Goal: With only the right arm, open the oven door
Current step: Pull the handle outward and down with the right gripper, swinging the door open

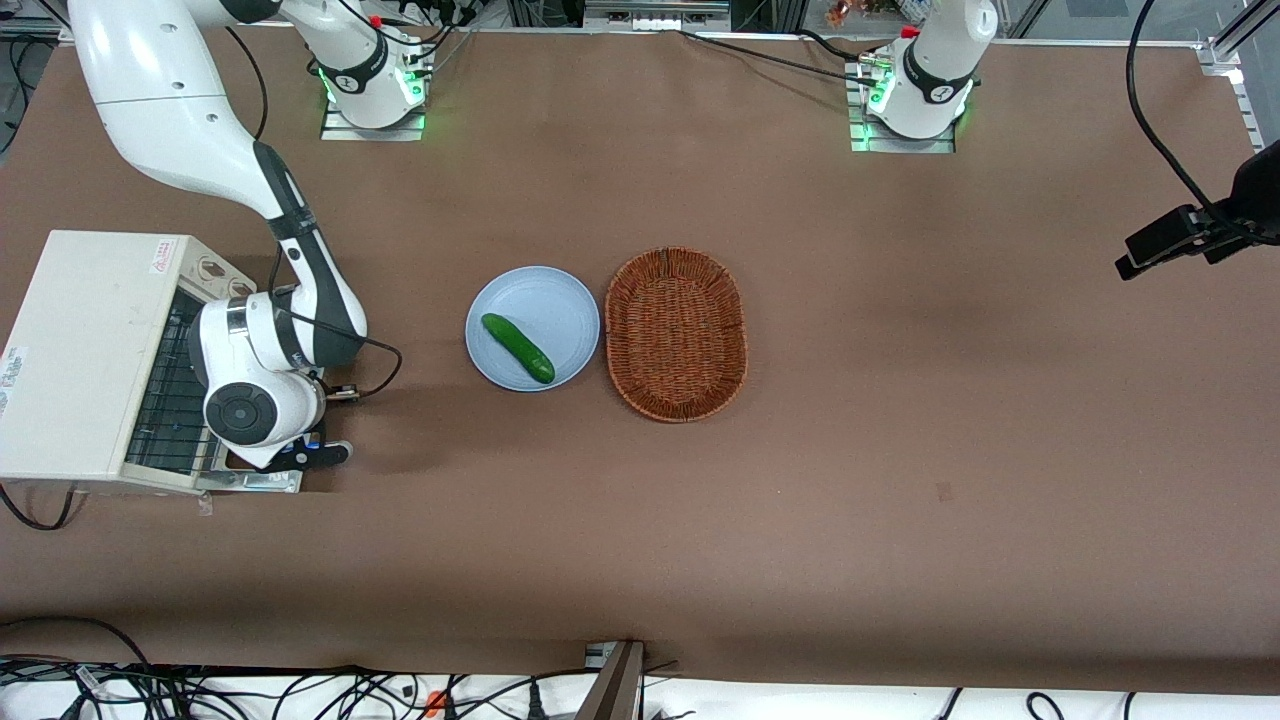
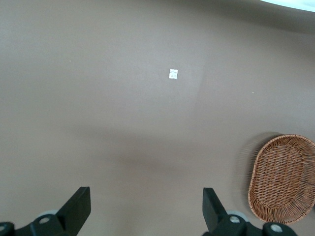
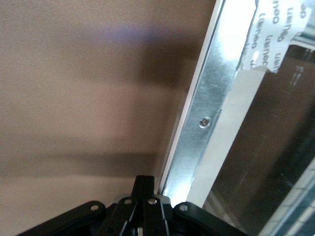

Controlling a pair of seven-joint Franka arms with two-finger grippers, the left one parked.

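The cream-white oven (image 1: 90, 350) stands at the working arm's end of the table, with its wire rack (image 1: 170, 400) showing. The oven door (image 1: 255, 482) hangs open and lies low in front of the oven. Its shiny metal inner frame (image 3: 202, 132) and dark glass (image 3: 275, 162) show in the right wrist view. The right arm (image 1: 290, 220) reaches down over the door. My gripper (image 1: 322, 453) sits just above the door's outer edge, with its fingers (image 3: 144, 184) pressed together and nothing between them. The handle is hidden.
A pale blue plate (image 1: 560, 300) with a green cucumber (image 1: 517, 347) lies mid-table, with an oval wicker basket (image 1: 676, 333) beside it, also in the left wrist view (image 2: 283, 179). The parked arm's black gripper is toward that arm's end.
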